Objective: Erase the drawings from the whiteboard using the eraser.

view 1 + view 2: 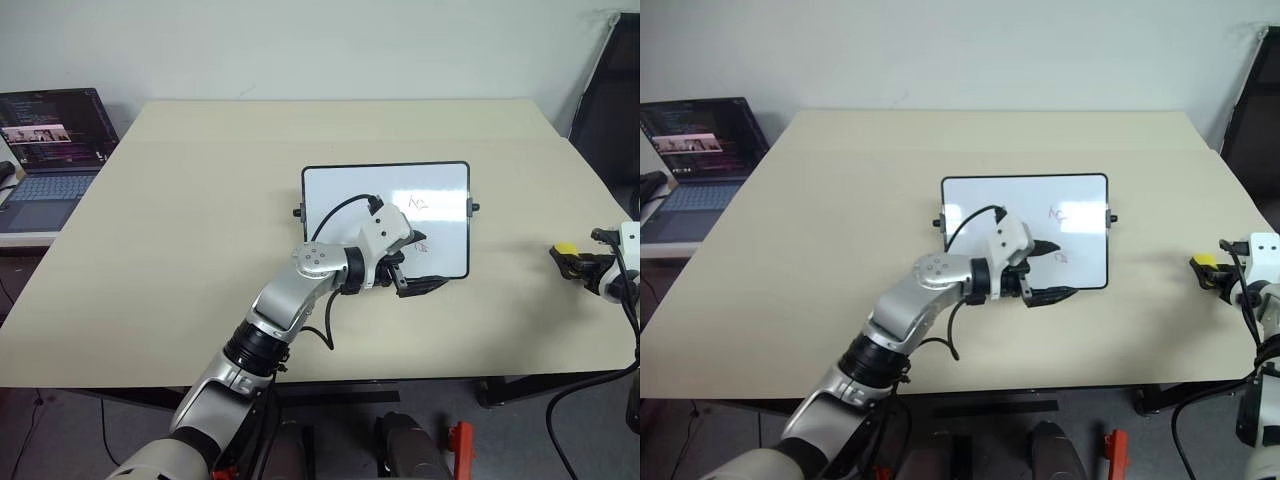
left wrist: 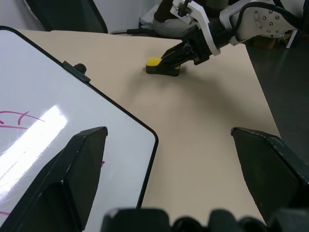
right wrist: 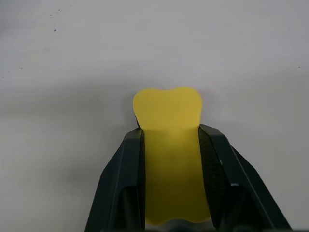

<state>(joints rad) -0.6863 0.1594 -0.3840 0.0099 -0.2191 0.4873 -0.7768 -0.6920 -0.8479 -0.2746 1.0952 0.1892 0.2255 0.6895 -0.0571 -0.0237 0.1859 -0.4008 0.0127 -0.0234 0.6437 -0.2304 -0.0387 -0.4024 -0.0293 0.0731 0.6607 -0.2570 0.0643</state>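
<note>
The whiteboard (image 1: 385, 215) lies flat in the middle of the beige table, with small red drawings (image 1: 418, 204) on its right half. My left gripper (image 1: 1055, 270) hovers open over the board's near right corner with nothing between its fingers; one finger (image 2: 82, 159) is over the board and the other is over bare table. Far to the right, near the table's edge, my right gripper (image 1: 575, 262) is shut on the yellow eraser (image 2: 154, 62). The eraser (image 3: 169, 159) sits squeezed between the two black fingers (image 3: 123, 179), its rounded end sticking out just above the tabletop.
A lit laptop (image 1: 50, 150) stands on a lower side table off the table's (image 1: 200, 200) left edge. A black frame (image 1: 610, 100) stands beyond the far right corner. Bare tabletop lies between the whiteboard and the eraser.
</note>
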